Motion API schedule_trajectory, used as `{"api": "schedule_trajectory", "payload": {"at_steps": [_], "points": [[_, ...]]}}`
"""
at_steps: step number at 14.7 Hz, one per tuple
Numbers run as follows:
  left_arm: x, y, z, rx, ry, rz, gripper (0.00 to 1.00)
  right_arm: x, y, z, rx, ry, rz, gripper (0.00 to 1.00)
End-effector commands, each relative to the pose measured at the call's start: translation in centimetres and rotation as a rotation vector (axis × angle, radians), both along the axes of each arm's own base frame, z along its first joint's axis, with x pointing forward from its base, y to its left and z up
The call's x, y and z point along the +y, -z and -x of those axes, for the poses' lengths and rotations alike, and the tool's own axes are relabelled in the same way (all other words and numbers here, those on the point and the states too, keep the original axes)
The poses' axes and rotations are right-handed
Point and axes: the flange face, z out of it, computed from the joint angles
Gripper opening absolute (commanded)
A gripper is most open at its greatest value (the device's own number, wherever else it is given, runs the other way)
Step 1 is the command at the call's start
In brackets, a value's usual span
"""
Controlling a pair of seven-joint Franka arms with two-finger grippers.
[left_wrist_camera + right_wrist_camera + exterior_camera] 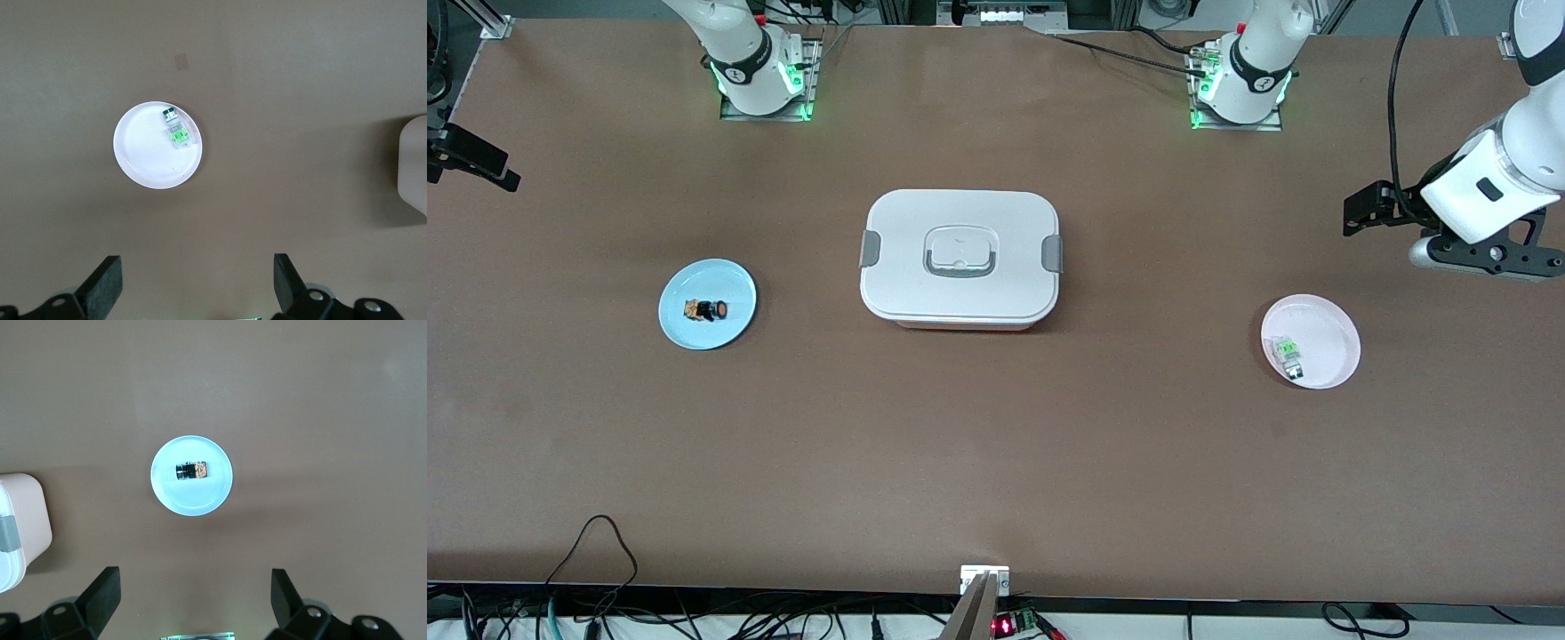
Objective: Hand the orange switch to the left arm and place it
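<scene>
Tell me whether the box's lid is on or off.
On: the white box is covered by its lid, handle flat on top.

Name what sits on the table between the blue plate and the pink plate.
In the front view, the white box stands between the blue plate holding the orange switch and the pink plate; the table either side of it is bare.

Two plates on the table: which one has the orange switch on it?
The blue plate toward the right arm's end holds the orange switch. The pink plate holds a green and clear switch instead.
</scene>
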Motion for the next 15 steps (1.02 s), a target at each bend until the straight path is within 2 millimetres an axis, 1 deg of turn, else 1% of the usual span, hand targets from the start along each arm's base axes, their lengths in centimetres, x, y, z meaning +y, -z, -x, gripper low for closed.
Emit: {"api": "schedule_trajectory", "payload": {"at_steps": [1,9,10,12,13,15], "points": [[0.0,-0.2,-0.4,0.004,-0.006,-0.01,1.0,0.2,0.2,-0.3,0.011,-0.011,-0.008,1.0],[-0.7,-0.2,-0.3,0.005,0.006,-0.01,1.0,-0.3,1.5,-1.0,0.03,0.002,-0.016,1.0],[-0.7,-0.2,-0.3,0.005,0.006,-0.01,1.0,-0.1,1.6,-1.1,0.032,0.002,-0.008,1.0],[-0.7,-0.5,0.0,0.007,0.006,-0.01,1.0,0.8,2.5,-1.8,0.045,-0.017,0.009,1.0],[-0.6,-0.8,0.2,0.007,0.004,-0.01,1.0,1.3,3.4,-2.5,0.051,-0.028,0.015,1.0],[-0.4,-0.9,0.4,0.019,0.001,-0.011,1.0,1.6,5.5,-3.6,0.081,-0.032,0.015,1.0]]}}
